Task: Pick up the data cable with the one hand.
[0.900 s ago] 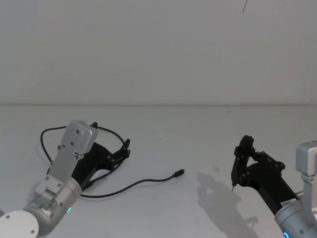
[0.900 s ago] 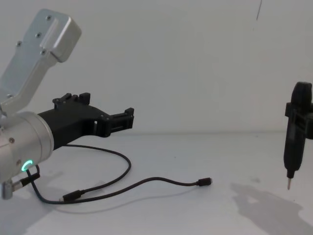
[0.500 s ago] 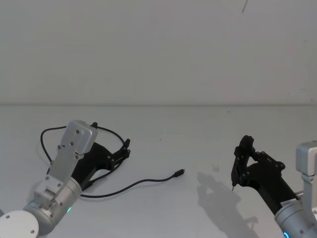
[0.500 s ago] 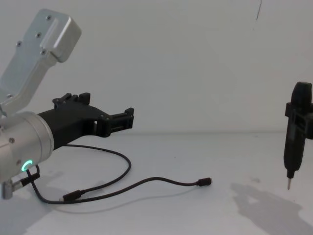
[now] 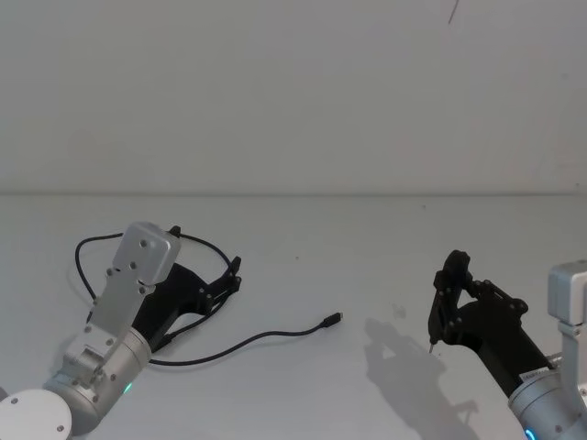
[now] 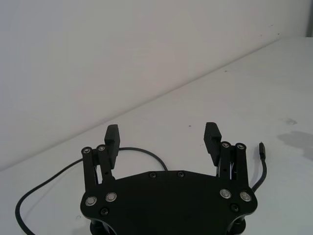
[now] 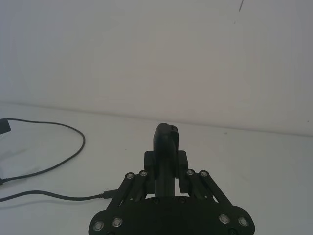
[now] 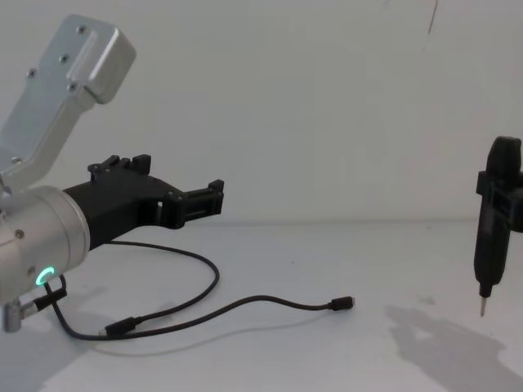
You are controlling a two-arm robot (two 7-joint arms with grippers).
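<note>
Black data cable point(image 5: 275, 333) lies curved on the white desk's point(image 5: 367, 247) left half, untouched. Left gripper point(image 6: 162, 132) hovers over its loop, jaws wide apart. We judge this the approach: next we descend astride the cord and close. Right gripper point(image 7: 166, 171) is parked at the right edge, clamping a pin-tipped tool point(image 8: 490, 220).

Matt data cable point(image 8: 270, 300) on smooth table point(image 8: 327, 261).

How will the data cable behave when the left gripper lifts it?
Probably floppy: the data cable lies in loose curves, so both ends should droop. Likely light, far thinner than the open left gripper. Thin cord may slip. Right gripper, shut on a pin-tipped tool, is parked.
</note>
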